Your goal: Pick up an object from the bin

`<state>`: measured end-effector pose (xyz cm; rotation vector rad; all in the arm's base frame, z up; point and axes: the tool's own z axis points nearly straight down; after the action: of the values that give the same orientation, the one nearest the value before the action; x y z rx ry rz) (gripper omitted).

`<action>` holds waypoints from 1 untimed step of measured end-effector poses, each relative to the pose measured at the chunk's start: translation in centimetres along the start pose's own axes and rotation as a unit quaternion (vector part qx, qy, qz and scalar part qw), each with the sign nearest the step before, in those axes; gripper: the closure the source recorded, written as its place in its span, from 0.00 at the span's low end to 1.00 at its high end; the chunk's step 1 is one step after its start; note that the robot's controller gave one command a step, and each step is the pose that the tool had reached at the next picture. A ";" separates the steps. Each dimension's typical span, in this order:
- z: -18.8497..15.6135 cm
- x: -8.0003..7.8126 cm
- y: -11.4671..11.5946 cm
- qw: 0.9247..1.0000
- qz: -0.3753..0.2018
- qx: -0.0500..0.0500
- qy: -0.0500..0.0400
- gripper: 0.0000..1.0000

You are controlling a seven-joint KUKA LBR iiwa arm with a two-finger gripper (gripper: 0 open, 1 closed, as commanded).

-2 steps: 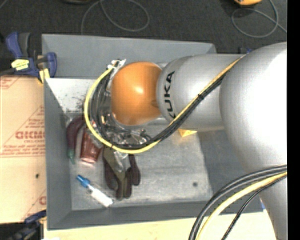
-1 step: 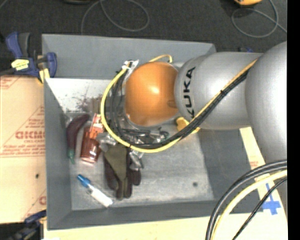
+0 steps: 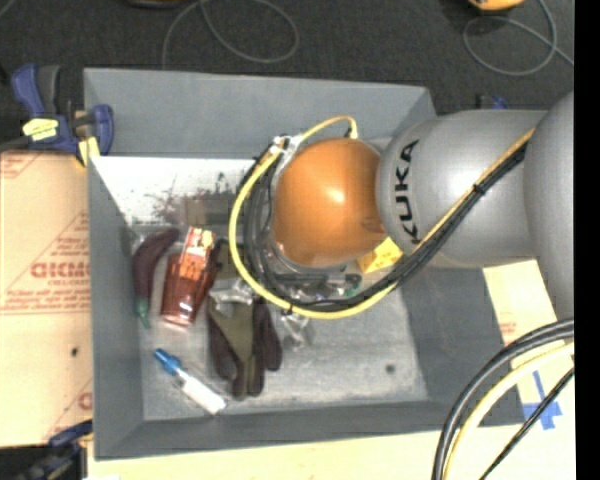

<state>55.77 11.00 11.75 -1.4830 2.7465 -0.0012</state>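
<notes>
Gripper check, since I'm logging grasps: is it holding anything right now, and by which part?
Cannot be told: the arm's orange cover blocks the view of any hold. Near its lower edge lie a dark floppy thing and a red packet.

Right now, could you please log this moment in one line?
arm: over bin centre | nearest: dark glove, red packet | also: purple eggplant, white-blue marker | held: cannot tell

arm [image 3: 460,193] over bin [image 3: 280,118] ctr | dark floppy thing [image 3: 238,348] nr wrist (red packet [image 3: 185,278] beside)
</notes>
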 end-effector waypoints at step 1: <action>1.2 -0.8 -0.1 1.000 -0.026 0.001 -0.001 0.00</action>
<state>56.31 11.56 10.56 -1.5526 2.7055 -0.0026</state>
